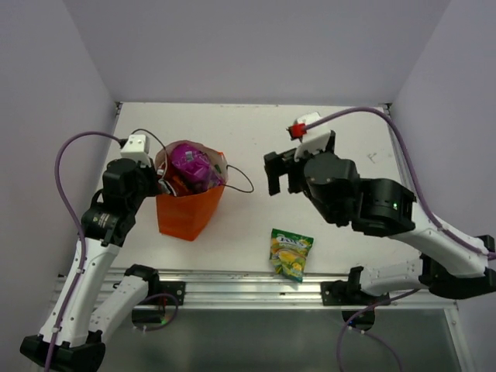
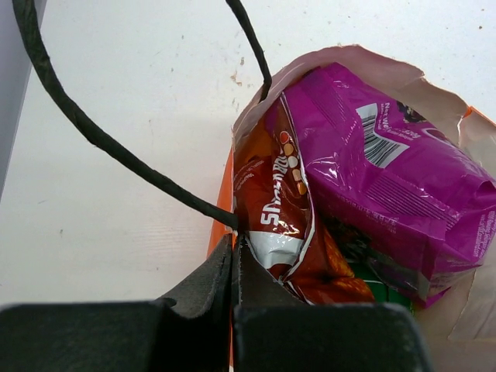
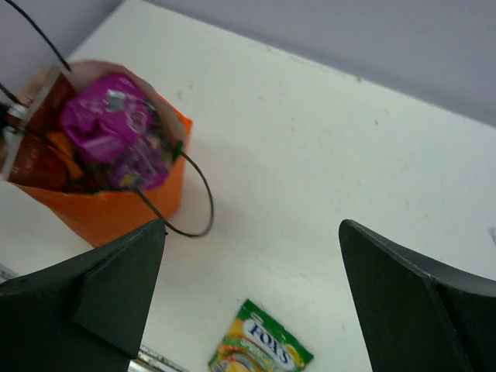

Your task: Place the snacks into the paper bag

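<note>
One orange paper bag (image 1: 188, 211) stands on the worktop (image 1: 256, 132), holding one purple packet (image 1: 190, 164) and one red snack bag (image 2: 283, 217). One yellow-green packet (image 1: 291, 254) lies apart near the front edge. The left pincer (image 2: 235, 256) is clenched on the bag's rim, and the right pincer (image 3: 252, 232) hangs released.

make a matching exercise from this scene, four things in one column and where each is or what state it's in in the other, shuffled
Things
1. purple packet
2. yellow-green packet
3. left end effector
4. right end effector

Place or state
A. open, holding nothing
B. lying flat on the table, outside the bag
C. on top inside the paper bag
D. shut on the paper bag's rim

Pairs: 1-C, 2-B, 3-D, 4-A
</note>
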{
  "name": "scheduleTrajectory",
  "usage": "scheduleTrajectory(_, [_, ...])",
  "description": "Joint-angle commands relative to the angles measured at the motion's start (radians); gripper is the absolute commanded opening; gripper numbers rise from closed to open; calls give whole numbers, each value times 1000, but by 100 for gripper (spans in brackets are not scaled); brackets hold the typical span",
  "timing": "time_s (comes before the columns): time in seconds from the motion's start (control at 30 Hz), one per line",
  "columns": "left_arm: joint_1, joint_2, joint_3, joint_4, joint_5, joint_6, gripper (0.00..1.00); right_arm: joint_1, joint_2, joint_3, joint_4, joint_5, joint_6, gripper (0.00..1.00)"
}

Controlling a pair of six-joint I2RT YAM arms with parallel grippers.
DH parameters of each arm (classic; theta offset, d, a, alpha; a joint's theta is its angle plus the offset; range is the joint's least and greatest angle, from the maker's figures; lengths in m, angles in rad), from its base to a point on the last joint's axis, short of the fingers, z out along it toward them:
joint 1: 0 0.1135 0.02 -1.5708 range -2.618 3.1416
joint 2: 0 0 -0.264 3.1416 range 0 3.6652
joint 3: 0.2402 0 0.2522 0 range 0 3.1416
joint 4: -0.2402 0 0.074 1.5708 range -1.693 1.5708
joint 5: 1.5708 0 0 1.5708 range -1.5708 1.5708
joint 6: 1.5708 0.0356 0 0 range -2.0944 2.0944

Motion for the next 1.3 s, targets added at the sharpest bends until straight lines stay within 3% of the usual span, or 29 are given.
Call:
scheduleTrajectory(0.0, [-5, 11, -9, 17, 28, -6, 0, -31, -69, -306, -69, 49, 230, 99])
scheduleTrajectory(0.17, [-9, 17, 1, 16, 31, -4, 0, -35, -146, -688, 15, -72, 411, 97])
scheduleTrajectory(0.27, [-11, 14, 5, 11, 30, -6, 0, -35, -139, -822, 101, -171, 440, 95])
scheduleTrajectory(0.77, [-13, 16, 11, -4, 20, -1, 0, -34, -57, -1101, 233, -472, 508, 89])
scheduleTrajectory(0.87, [-14, 16, 7, -3, 13, -1, 0, -31, -48, -1123, 232, -480, 514, 73])
scheduleTrajectory(0.9, [-14, 16, -1, -3, 4, -1, 0, -32, -51, -1123, 227, -472, 519, 59])
scheduleTrajectory(0.93, [-14, 16, -4, -4, -3, -1, 0, -31, -54, -1121, 221, -472, 516, 52])
scheduleTrajectory(0.97, [-14, 14, -7, -6, -7, -1, 0, -31, -57, -1111, 204, -471, 513, 31])
scheduleTrajectory(1.07, [-14, 10, -16, -15, -21, -9, 0, -31, -71, -1074, 134, -432, 511, 0])
scheduleTrajectory(1.27, [-14, 13, -7, -61, -64, -27, 0, -32, -171, -891, -119, -276, 496, 0])
